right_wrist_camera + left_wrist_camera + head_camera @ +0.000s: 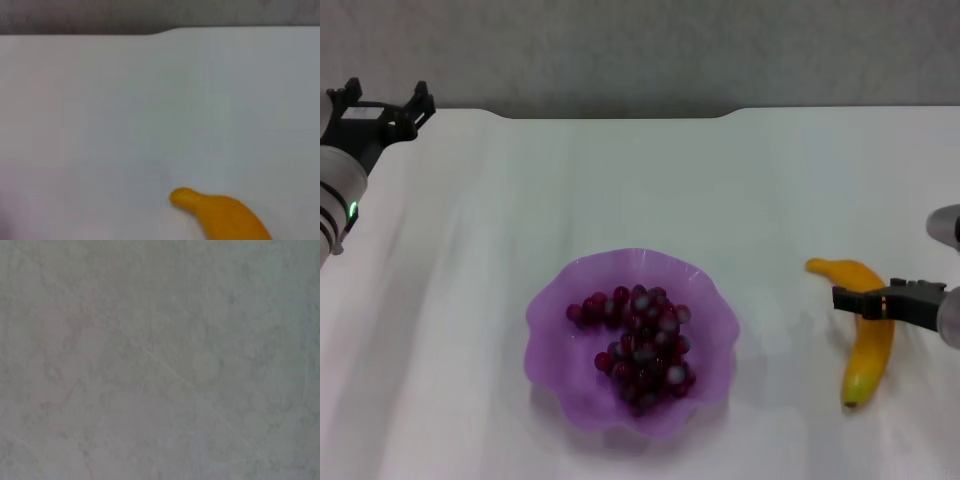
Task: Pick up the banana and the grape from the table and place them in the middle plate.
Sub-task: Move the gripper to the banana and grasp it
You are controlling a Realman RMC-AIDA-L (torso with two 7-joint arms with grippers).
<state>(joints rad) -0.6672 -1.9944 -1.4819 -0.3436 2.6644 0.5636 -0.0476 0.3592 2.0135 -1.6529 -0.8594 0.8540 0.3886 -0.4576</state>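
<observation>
The banana (pixel 868 340) lies on the white table (pixel 770 190) to the right of the middle plate (pixel 552 322), a translucent purple plate with a wavy rim. The grape (pixel 640 345) bunch rests inside that plate. My right gripper (pixel 850 300) reaches in from the right edge and sits over the banana's upper half, crossing it. One orange end of the banana (pixel 220 212) shows in the right wrist view. My left gripper (pixel 385 97) is open and empty at the table's far left corner.
A dark gap (pixel 620 112) runs along the table's far edge, also seen as the dark gap (pixel 75 27) in the right wrist view. The left wrist view shows only a plain grey surface (pixel 160 360).
</observation>
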